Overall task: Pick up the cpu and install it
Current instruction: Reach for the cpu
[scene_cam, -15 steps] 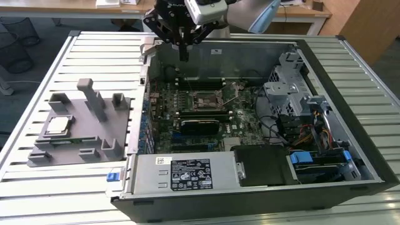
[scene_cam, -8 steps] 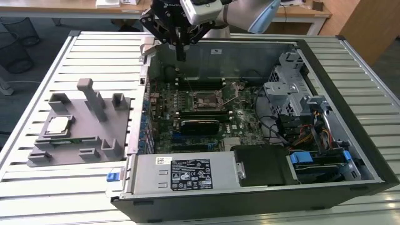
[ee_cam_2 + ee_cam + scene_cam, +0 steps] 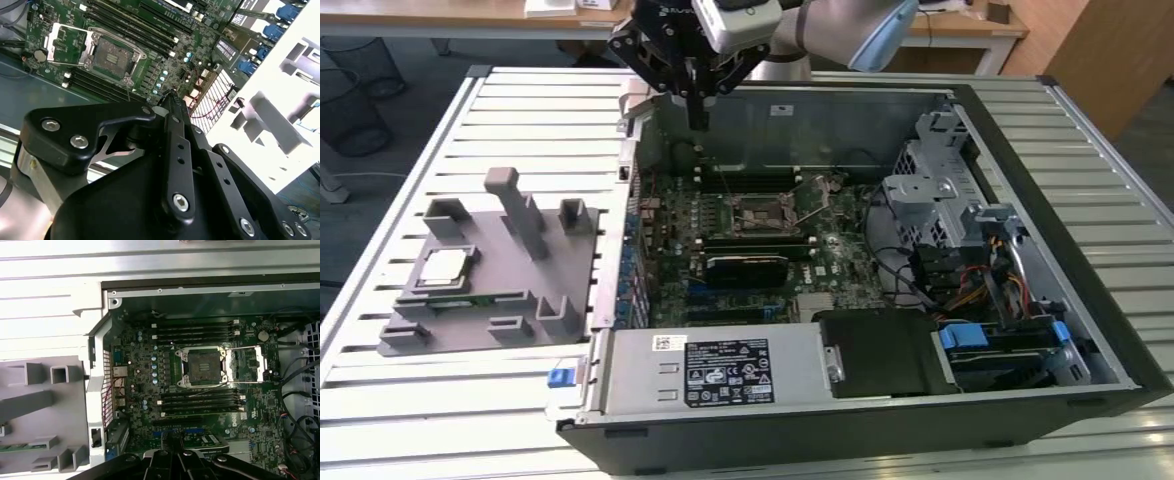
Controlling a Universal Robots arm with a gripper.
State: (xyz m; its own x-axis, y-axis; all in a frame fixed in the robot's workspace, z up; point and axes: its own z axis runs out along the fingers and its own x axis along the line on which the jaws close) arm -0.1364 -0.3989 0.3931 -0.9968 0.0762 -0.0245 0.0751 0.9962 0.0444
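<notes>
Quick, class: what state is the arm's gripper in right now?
Gripper: closed, holding nothing; the flat square silver-topped cpu lies on the grey plastic holder.

Gripper [image 3: 700, 108] (fingers together) poised above the inside of the open computer case [image 3: 854, 125]; cpu [image 3: 444, 265] rests on the grey fixture [image 3: 494, 278] at the exterior view's left, well apart from the motherboard socket [image 3: 765, 212].

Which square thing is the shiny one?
The cpu on the grey tray, at the exterior view's left, has a shiny silver top; the square socket on the green board is dark inside.
</notes>
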